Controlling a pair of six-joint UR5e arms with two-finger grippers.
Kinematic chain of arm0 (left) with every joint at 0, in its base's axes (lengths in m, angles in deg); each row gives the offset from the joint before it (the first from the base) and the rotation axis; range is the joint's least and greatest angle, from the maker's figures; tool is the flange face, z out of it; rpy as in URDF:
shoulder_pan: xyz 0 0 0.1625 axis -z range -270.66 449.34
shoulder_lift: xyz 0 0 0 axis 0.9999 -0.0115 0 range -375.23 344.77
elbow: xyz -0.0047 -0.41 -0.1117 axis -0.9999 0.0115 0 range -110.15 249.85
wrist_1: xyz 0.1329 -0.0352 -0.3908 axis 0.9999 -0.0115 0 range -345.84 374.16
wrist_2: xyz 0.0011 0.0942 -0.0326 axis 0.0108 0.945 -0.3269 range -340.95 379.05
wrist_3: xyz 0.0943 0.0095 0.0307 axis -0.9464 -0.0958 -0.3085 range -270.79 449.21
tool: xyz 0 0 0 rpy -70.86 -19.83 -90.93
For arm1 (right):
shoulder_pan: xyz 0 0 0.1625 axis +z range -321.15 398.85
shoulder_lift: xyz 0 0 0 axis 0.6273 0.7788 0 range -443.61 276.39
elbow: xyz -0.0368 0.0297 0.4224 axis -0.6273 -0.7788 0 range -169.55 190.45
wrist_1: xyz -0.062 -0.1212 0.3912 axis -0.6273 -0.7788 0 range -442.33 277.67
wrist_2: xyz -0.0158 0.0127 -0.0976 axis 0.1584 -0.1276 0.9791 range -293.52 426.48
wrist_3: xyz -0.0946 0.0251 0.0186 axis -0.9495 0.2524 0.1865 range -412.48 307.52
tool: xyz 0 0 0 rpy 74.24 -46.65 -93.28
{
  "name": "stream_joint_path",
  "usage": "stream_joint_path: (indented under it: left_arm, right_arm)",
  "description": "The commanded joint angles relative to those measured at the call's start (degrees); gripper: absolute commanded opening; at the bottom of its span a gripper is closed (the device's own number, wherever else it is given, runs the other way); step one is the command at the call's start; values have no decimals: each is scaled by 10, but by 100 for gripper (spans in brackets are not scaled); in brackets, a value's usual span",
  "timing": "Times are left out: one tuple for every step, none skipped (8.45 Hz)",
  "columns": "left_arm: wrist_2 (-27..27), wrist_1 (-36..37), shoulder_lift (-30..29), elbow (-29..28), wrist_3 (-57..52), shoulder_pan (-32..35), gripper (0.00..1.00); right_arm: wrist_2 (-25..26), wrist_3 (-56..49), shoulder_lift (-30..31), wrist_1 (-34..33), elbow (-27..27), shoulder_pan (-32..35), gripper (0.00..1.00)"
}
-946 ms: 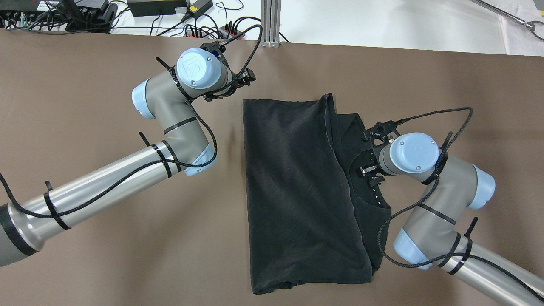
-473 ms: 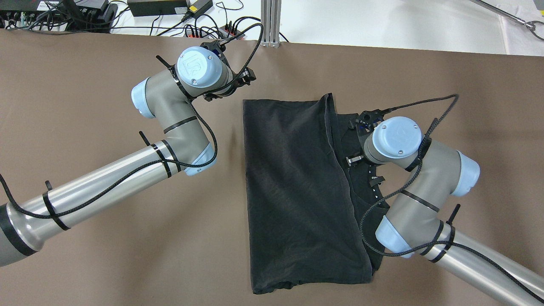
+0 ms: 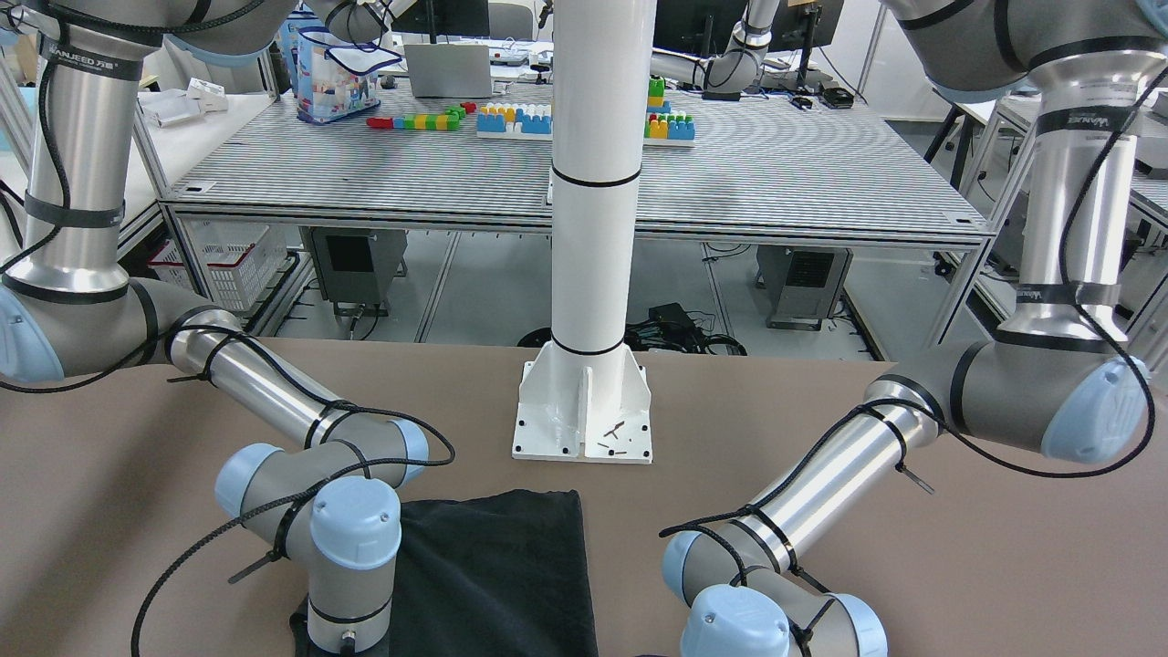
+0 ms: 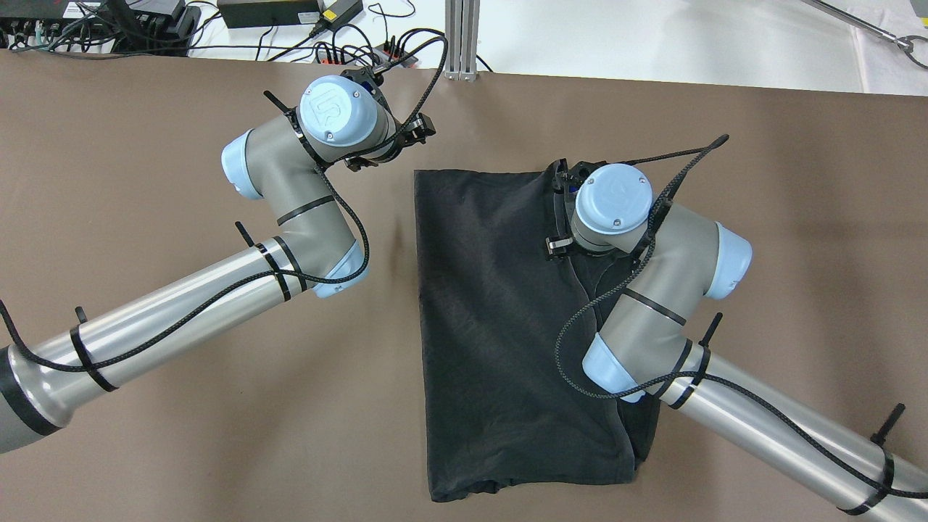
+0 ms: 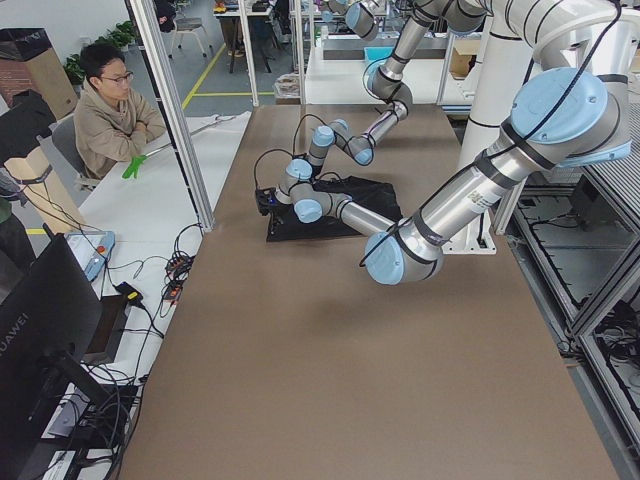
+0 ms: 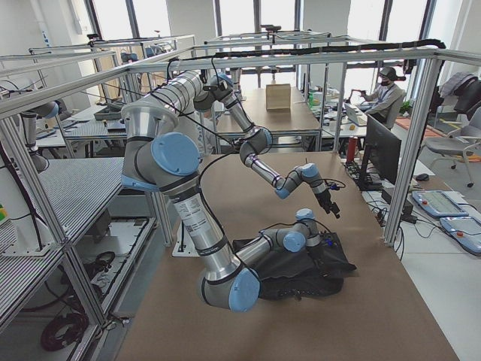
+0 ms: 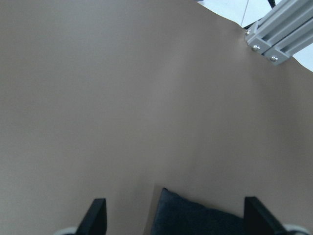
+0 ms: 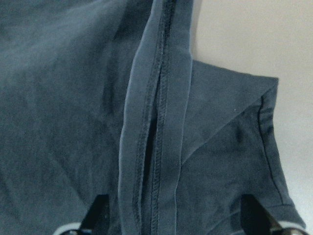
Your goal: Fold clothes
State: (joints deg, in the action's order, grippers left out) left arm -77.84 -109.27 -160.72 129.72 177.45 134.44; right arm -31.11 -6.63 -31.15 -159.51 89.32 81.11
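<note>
Hidden / cut off: in the overhead view the right claw (image 8: pixel 177 215) is sitting mostly under its own blue-capped wrist, with parts of its fingers sticking out, and the wrist camera is showing just two dark tips at the bottom edge. The left claw (image 7: pixel 177 220) is likewise showing only its tips in its wrist view. The front-facing view is cutting off both wrists and most of the clothes (image 4: pixel 500 304) at its bottom edge. Both side views are too small to read either claw.

Clothes: lying flat on the brown desk (image 4: pixel 217 449), centre to lower centre of the overhead frame, one layer folded over another. In the front-facing view they are lying near the white pole (image 3: pixel 593 228), apart from its base plate.

Right claw: spread wide, gripping nothing, hovering over the garment's upper right part with the tips straddling a doubled hemmed edge (image 8: pixel 154 122). Contact with the cloth: cannot tell.

Left claw: spread wide, gripping nothing, hanging over bare desk at the garment's upper left corner; that corner is showing between the tips.
</note>
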Motion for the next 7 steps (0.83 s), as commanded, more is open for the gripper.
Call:
stream_joint_path:
  left_arm:
    - [-6, 0, 0, 1, -1, 7, 100]
    - [-6, 0, 0, 1, -1, 7, 100]
    - [-6, 0, 0, 1, 0, 7, 100]
    - [-6, 0, 0, 1, 0, 6, 100]
    - [-6, 0, -1, 2, 0, 6, 100]
    - [-6, 0, 1, 10, 0, 6, 100]
    - [-6, 0, 3, 15, 0, 6, 100]
  right_arm:
    - [-19, -94, 28, 39, -23, 55, 95]
    - [-50, -112, 35, 47, -22, 69, 95]
    - [-69, -106, 34, 42, -10, 71, 95]
    - [-71, -83, 39, 35, 21, 71, 95]
    - [-73, 33, 60, 25, 78, 65, 95]
    - [-74, 142, 91, 25, 149, 51, 95]
    - [-74, 232, 134, 28, 209, -3, 95]
